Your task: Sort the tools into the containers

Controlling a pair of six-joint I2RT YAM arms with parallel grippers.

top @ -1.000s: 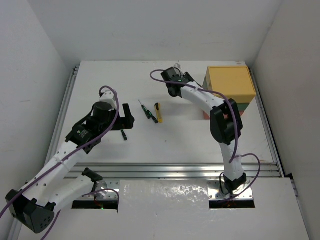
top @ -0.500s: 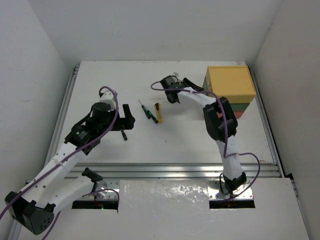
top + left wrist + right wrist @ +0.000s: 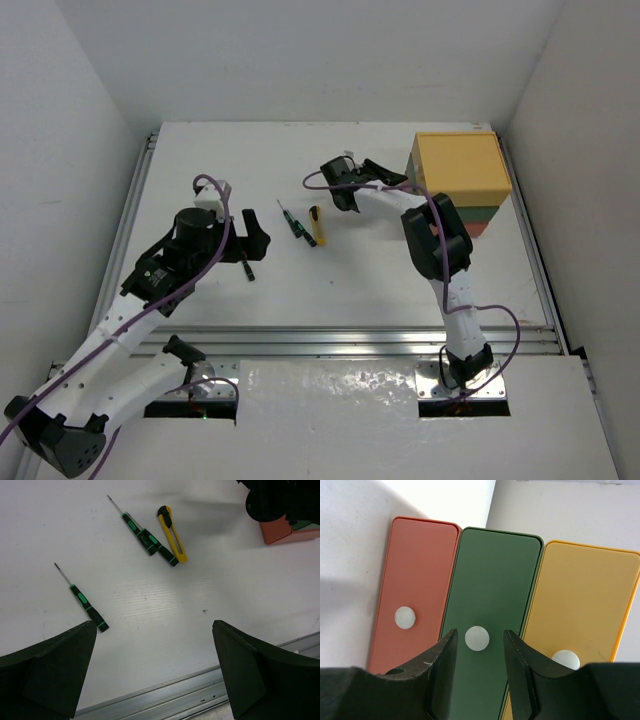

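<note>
Three screwdrivers (image 3: 87,607), yellow knife (image 3: 172,535) lying flat — stacked drawers (image 3: 492,580) shut.

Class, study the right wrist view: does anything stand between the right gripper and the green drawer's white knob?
Nothing visible does. The right gripper has its jaws apart, and the white knob on the green drawer shows unobstructed in the gap between them. The red-orange drawer and yellow drawer lie to either side.

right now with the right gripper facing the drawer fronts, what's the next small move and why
Probably ease the right gripper forward and close it on the round white knob of the dark green plastic drawer. That knob lines up between its parted fingers, the drawer looks shut, and the yellow utility knife lies out on the white table, so a drawer must open first.
</note>
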